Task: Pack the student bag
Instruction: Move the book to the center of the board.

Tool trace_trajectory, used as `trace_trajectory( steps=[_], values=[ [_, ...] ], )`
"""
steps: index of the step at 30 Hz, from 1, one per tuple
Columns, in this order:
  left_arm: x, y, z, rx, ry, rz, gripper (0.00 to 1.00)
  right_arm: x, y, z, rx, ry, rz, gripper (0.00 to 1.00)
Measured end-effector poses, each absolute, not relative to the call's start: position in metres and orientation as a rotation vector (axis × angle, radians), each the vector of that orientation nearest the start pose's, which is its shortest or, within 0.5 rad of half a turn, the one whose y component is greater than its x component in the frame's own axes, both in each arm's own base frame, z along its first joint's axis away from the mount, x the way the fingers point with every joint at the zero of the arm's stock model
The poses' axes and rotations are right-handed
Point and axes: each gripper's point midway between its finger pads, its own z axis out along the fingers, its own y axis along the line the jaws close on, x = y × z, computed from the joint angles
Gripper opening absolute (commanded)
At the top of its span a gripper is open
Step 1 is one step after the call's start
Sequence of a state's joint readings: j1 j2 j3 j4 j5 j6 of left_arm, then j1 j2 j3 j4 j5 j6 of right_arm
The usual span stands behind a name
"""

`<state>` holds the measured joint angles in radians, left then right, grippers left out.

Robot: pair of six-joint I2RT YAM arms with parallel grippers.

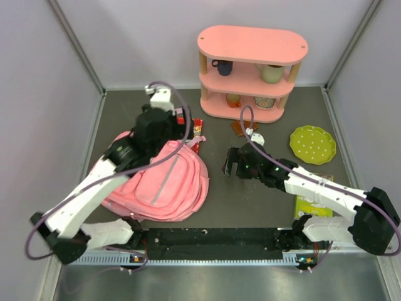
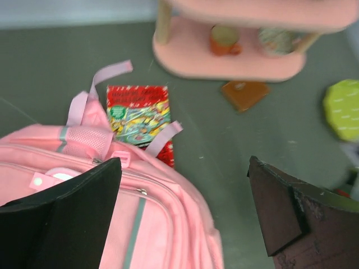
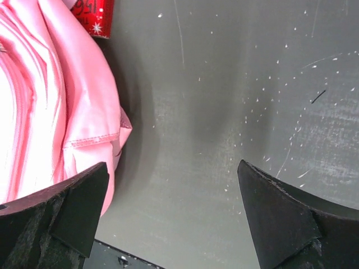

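Since the student bag [image 1: 164, 188] lies slumped at the left near side of the table [image 1: 250, 204], it is judged soft and limp, best taken by its far pink straps [image 2: 106, 73]. The left gripper [image 2: 182, 168] and right gripper [image 3: 173, 165] are spread wide, empty.

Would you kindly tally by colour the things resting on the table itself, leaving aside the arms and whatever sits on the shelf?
Pink: 2 (student bag, shelf)
Red: 1 (book)
Brown: 1 (flat piece)
Green: 2 (dotted plate, yellow-green packet)
Total: 6
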<state>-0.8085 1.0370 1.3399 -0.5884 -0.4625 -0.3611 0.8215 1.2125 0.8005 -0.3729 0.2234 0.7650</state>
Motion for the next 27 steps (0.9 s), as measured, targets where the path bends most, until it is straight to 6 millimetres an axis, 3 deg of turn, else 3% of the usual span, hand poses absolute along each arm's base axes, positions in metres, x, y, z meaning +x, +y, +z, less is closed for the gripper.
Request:
trace_trajectory(
  steps=[2, 5, 9, 16, 20, 27],
  values=[
    [0.314, -0.195, 0.32, 0.085, 1.947, -0.325, 0.99, 0.232, 0.237, 0.12, 0.058, 2.383, 0.549, 0.95],
    [0.356, -0.197, 0.259, 0.079, 2.101, -0.289, 0.99, 0.228, 0.24, 0.123, 0.068, 2.374, 0.594, 0.95],
    [0.394, -0.192, 0.205, 0.04, 2.233, -0.291, 0.99, 0.224, 0.247, 0.13, 0.066, 2.361, 0.645, 0.95],
    [0.463, -0.2, 0.171, -0.003, 2.28, -0.379, 0.98, 0.215, 0.255, 0.134, 0.04, 2.365, 0.693, 0.95],
    [0.492, -0.2, 0.146, -0.028, 2.31, -0.394, 0.97, 0.212, 0.257, 0.134, 0.031, 2.369, 0.7, 0.95],
    [0.515, -0.183, 0.106, -0.092, 2.378, -0.351, 0.97, 0.211, 0.257, 0.132, 0.035, 2.377, 0.701, 0.96]
  ],
)
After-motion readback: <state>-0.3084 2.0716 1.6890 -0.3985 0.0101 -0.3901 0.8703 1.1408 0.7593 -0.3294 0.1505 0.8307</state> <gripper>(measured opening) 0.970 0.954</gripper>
